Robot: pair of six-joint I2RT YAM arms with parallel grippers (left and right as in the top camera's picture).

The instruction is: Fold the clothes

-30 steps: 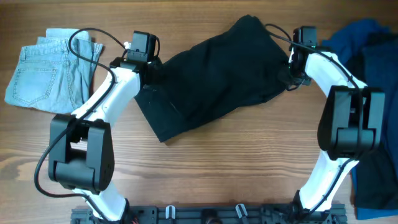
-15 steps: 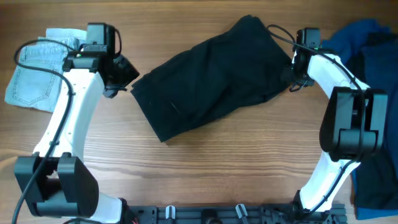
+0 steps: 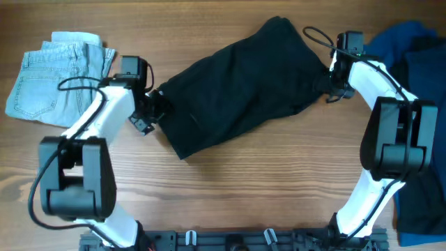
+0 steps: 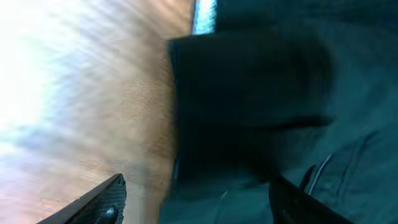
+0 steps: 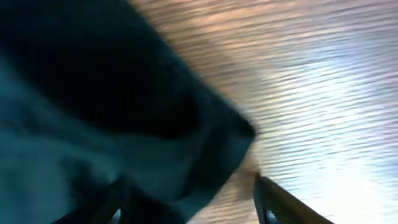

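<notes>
The clothes in play are black shorts [image 3: 237, 87], spread slantwise across the middle of the table. My left gripper [image 3: 150, 111] hangs at their left edge, open. In the left wrist view its fingers [image 4: 106, 199] stand wide apart over black cloth [image 4: 249, 93] and bare wood. My right gripper [image 3: 333, 87] sits at the shorts' right edge, also open. In the right wrist view a corner of the black fabric [image 5: 124, 93] lies between its spread fingers [image 5: 273, 202], loose and not pinched.
Folded light-blue denim shorts [image 3: 52, 77] lie at the far left. A royal-blue garment [image 3: 401, 45] and a dark navy one [image 3: 425, 188] are piled along the right edge. Bare wood runs along the front of the table [image 3: 244, 195].
Both grippers have opened and let go of the black shorts. The left arm swung out to the left, then came back lower along the shorts' left edge. The right arm barely moved.
</notes>
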